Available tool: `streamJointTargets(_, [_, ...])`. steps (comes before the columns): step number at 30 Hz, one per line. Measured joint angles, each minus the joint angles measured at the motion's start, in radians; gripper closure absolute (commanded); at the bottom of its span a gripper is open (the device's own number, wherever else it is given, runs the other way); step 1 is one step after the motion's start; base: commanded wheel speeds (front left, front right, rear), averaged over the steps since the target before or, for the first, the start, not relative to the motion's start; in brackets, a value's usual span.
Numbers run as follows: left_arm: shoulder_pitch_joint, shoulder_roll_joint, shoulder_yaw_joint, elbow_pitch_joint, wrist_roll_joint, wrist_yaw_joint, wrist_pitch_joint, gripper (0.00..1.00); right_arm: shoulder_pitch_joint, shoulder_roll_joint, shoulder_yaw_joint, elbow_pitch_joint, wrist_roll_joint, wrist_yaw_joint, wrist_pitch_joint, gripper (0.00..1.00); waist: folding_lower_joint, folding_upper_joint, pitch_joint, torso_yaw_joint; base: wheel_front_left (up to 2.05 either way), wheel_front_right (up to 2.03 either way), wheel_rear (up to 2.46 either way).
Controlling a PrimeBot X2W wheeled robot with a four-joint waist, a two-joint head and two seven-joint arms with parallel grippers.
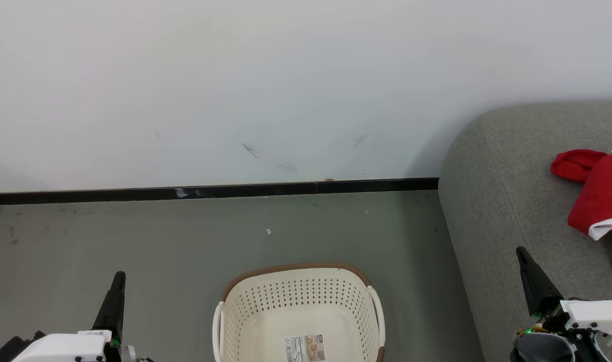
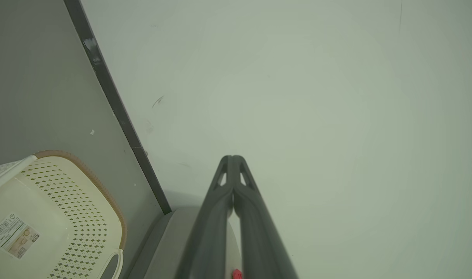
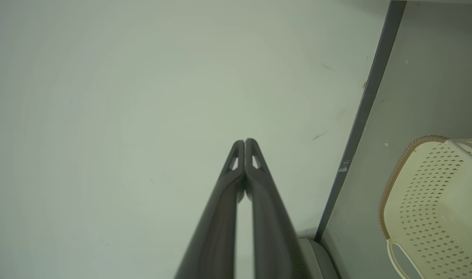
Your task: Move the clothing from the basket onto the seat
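The cream basket [image 1: 298,306] with its brown rim stands on the floor at the bottom centre, holding nothing but a barcode sticker on its base. Red clothing [image 1: 600,193] with white trim lies on the grey seat [image 1: 492,201] at the right edge. My left gripper [image 1: 118,277] is shut and holds nothing, low at the left of the basket. My right gripper [image 1: 521,251] is shut too, above the seat's front part. The left wrist view has the shut fingertips [image 2: 232,158] against the wall, basket [image 2: 65,209] at lower left. The right wrist view has shut fingertips [image 3: 244,142] and the basket [image 3: 433,201] at right.
A white wall [image 1: 285,85] with a black skirting strip [image 1: 210,192] runs behind the basket. Grey floor [image 1: 135,236] spreads left of the seat, with a few small specks on it.
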Motion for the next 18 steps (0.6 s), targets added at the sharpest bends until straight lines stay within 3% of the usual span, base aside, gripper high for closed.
streamJointTargets(18, [0.000, 0.000, 0.000, 0.003, 0.000, -0.001, 0.000, 1.00, 0.000, -0.002, 0.000, 0.000, 0.000, 0.000, 0.000, 1.00, 0.0000, 0.0000, 0.000, 0.000, 0.00, 0.00, 0.00])
